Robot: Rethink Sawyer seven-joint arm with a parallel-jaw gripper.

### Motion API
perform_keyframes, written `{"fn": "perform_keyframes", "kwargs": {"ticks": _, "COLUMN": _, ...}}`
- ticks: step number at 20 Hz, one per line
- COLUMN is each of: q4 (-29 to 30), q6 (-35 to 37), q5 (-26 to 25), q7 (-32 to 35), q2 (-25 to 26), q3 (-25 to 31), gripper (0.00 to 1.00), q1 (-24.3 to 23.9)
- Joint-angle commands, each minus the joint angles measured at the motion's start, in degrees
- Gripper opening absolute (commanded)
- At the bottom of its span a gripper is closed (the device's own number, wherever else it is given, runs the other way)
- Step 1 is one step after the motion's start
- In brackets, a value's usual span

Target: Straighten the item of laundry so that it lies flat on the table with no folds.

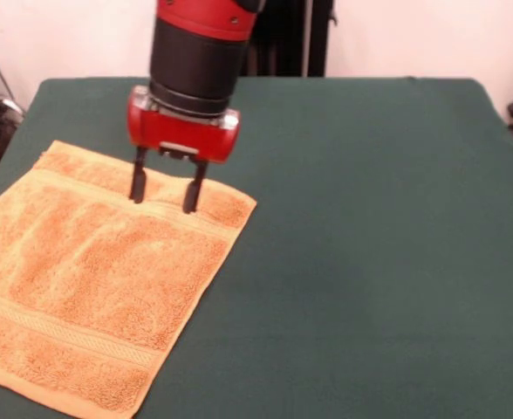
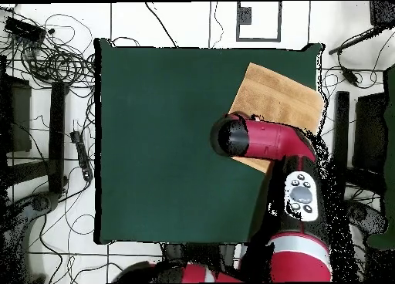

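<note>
The orange-tan terry towel (image 1: 91, 271) lies spread flat on the dark green table (image 1: 370, 218), at the left in the front view, with woven bands near its far and near edges. In the overhead view the towel (image 2: 278, 96) sits at the table's (image 2: 170, 142) upper right, partly hidden by the arm. My gripper (image 1: 164, 194) hangs over the towel's far right corner, its two black fingers (image 1: 138, 179) apart and empty, tips several centimetres above the cloth. No label shows.
The red and black arm (image 2: 266, 138) reaches over the table's right side in the overhead view. Cables and stands (image 2: 54, 65) lie on the floor around the table. The towel's left corner reaches the table's left edge in the front view.
</note>
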Motion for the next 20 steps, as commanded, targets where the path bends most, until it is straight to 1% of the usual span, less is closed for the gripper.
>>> {"fn": "perform_keyframes", "kwargs": {"ticks": 1, "q4": 5.1, "q6": -4.5, "q5": 3.9, "q7": 16.4, "q2": 6.9, "q3": 1.9, "gripper": 1.0, "q1": 2.8}}
{"fn": "perform_keyframes", "kwargs": {"ticks": 3, "q4": 4.7, "q6": -6.5, "q5": 4.0, "q7": 15.4, "q2": 8.2, "q3": 3.0, "gripper": 1.0, "q1": 1.9}}
{"fn": "perform_keyframes", "kwargs": {"ticks": 8, "q4": 4.9, "q6": -11.1, "q5": 5.8, "q7": 14.6, "q2": 11.0, "q3": 7.0, "gripper": 1.0, "q1": -2.5}}
{"fn": "perform_keyframes", "kwargs": {"ticks": 10, "q4": 5.3, "q6": -11.4, "q5": 6.4, "q7": 14.0, "q2": 11.5, "q3": 8.3, "gripper": 1.0, "q1": -4.1}}
{"fn": "perform_keyframes", "kwargs": {"ticks": 12, "q4": 5.9, "q6": -10.8, "q5": 6.0, "q7": 11.9, "q2": 11.1, "q3": 9.3, "gripper": 1.0, "q1": -5.4}}
{"fn": "perform_keyframes", "kwargs": {"ticks": 15, "q4": 7.4, "q6": -9.0, "q5": 5.6, "q7": 10.3, "q2": 9.7, "q3": 9.8, "gripper": 1.0, "q1": -6.4}}
{"fn": "perform_keyframes", "kwargs": {"ticks": 17, "q4": 8.0, "q6": -8.9, "q5": 5.6, "q7": 10.5, "q2": 9.6, "q3": 9.7, "gripper": 1.0, "q1": -6.8}}
{"fn": "perform_keyframes", "kwargs": {"ticks": 20, "q4": 7.6, "q6": -12.4, "q5": 4.8, "q7": 10.7, "q2": 12.2, "q3": 11.0, "gripper": 1.0, "q1": -7.9}}
